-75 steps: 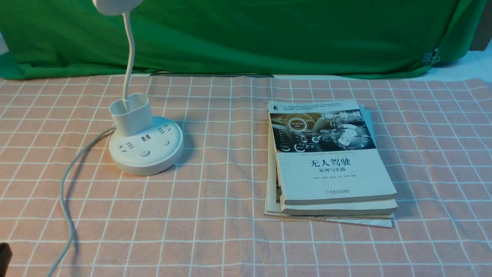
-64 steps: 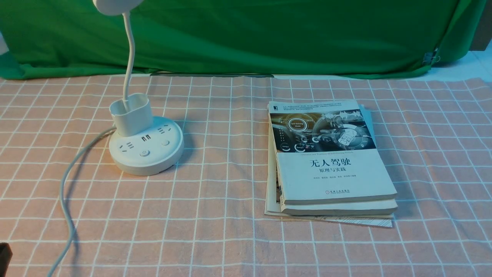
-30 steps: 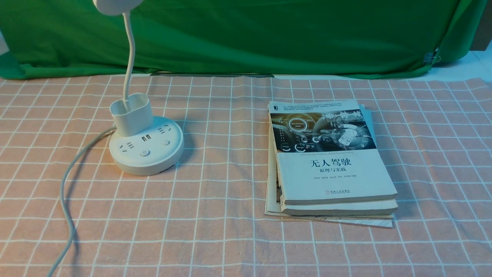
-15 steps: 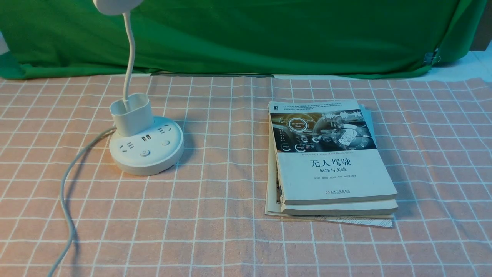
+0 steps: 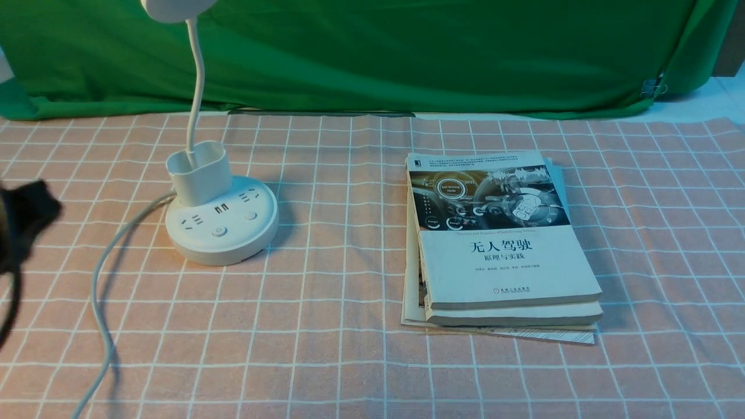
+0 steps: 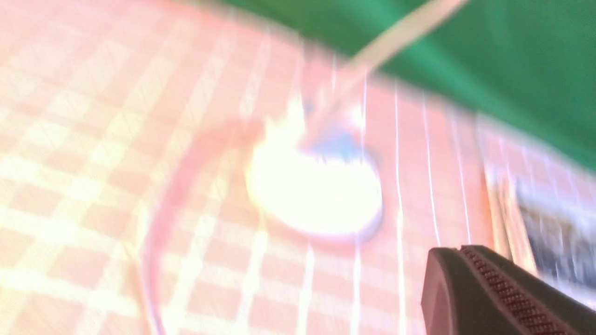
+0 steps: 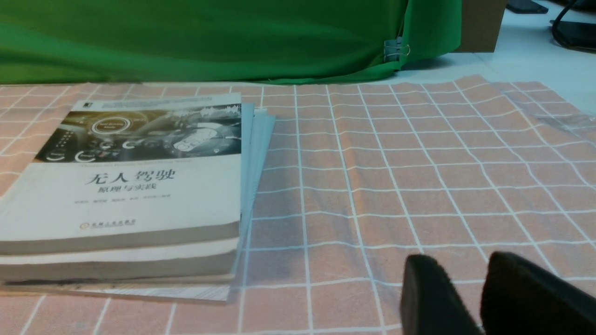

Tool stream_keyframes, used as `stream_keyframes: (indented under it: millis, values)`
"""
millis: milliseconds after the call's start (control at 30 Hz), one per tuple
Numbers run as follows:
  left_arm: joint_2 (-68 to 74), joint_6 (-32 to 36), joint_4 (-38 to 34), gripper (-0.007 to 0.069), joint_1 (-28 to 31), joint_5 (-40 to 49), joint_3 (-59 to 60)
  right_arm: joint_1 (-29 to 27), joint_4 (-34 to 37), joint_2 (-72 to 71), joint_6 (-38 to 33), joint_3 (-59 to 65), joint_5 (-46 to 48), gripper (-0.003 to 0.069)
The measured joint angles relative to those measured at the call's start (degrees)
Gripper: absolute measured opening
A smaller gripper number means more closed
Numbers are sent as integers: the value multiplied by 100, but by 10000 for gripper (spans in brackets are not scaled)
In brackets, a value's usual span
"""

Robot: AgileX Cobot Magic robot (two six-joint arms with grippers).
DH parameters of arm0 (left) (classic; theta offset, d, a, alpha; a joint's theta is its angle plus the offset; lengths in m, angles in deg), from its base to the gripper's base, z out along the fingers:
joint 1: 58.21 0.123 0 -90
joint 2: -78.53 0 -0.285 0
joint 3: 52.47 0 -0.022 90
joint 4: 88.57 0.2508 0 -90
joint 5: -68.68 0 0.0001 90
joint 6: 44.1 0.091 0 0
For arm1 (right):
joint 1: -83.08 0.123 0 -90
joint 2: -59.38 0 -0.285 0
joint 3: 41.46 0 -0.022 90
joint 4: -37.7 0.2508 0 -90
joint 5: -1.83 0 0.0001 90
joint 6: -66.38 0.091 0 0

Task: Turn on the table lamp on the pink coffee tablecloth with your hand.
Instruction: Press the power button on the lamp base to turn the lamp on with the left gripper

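Observation:
The white table lamp (image 5: 220,226) stands on the pink coffee tablecloth (image 5: 326,302) at the left, with its oval cup (image 5: 198,173), gooseneck and head (image 5: 174,8) cut by the top edge. My left gripper (image 5: 26,212) is a black blur at the left edge, left of the lamp and apart from it. In the left wrist view the lamp base (image 6: 316,197) is a blurred white disc ahead of the left gripper (image 6: 458,250), whose fingers are pressed together and empty. My right gripper (image 7: 458,261) hovers low over the cloth (image 7: 396,177), slightly open and empty.
A stack of books (image 5: 500,244) lies right of centre, also in the right wrist view (image 7: 130,186). The lamp's white cord (image 5: 99,291) runs from the base to the front left edge. A green cloth (image 5: 407,52) hangs behind the table.
My left gripper, a dark corner at the bottom left at first and then out of view, has come into the front view at the left edge, level with the lamp base.

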Motion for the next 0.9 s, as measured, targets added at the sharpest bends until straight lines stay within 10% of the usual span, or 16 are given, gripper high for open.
stream_keyframes:
  millis: [167,267,633,900]
  values:
    - [1850,2387,-2240,21,-40,1153,-579,0,0,0,0,0,0,239]
    - [2622,2573,-2322,21,-313,1247,-1151,0,0,0,0,0,0,239]
    - [5114,-230,1999,21,-1368,595,-3549,0,0,0,0,0,0,239]
    - [6070,-654,2410,21,-1394,522,-4065,0,0,0,0,0,0,239]
